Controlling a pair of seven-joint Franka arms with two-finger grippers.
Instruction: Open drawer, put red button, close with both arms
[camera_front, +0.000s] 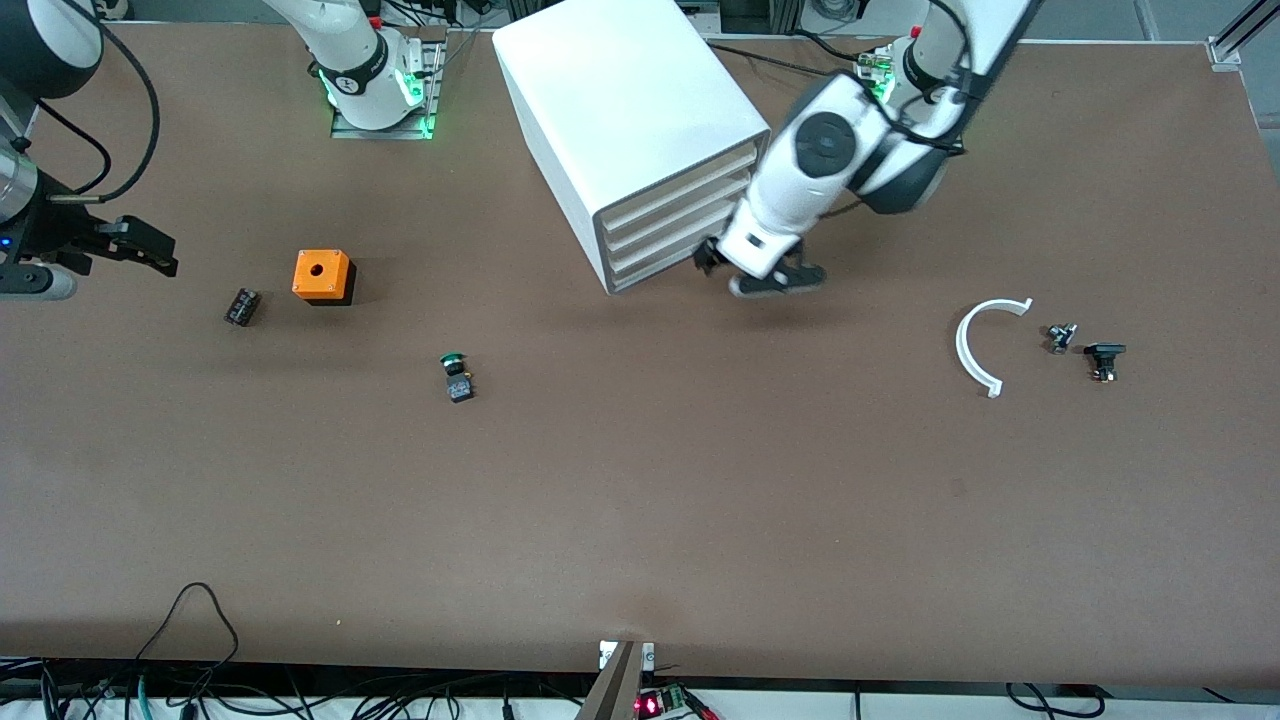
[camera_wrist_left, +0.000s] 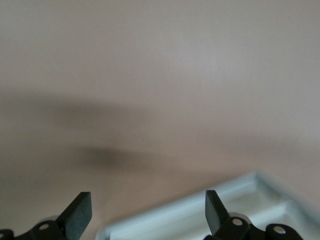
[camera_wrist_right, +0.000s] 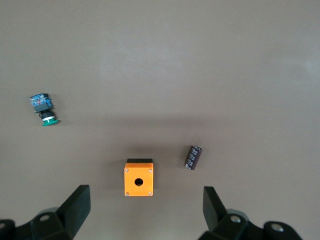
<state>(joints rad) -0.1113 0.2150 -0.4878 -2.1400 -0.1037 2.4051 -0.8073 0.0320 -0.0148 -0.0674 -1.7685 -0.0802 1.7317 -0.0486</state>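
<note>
No red cap shows in any view; the red button is hidden or out of view. The white drawer cabinet (camera_front: 640, 120) stands between the arm bases, its drawer fronts (camera_front: 680, 215) looking shut. My left gripper (camera_front: 708, 262) is open and empty, in the air by the cabinet's front, touching or not I cannot tell. In the left wrist view its fingers (camera_wrist_left: 80, 212) spread wide over a white edge of the cabinet (camera_wrist_left: 200, 212). My right gripper (camera_front: 150, 250) waits open and empty in the air over the right arm's end of the table; in the right wrist view it (camera_wrist_right: 146, 210) is close to the orange box.
The orange box with a hole (camera_front: 321, 274) (camera_wrist_right: 138, 180) and a dark cylinder (camera_front: 241, 306) (camera_wrist_right: 194, 157) lie near my right gripper. A green-capped button (camera_front: 455, 375) (camera_wrist_right: 43, 110) lies nearer the front camera. A white arc (camera_front: 975, 345) and two small dark parts (camera_front: 1062, 337) (camera_front: 1104, 360) lie toward the left arm's end.
</note>
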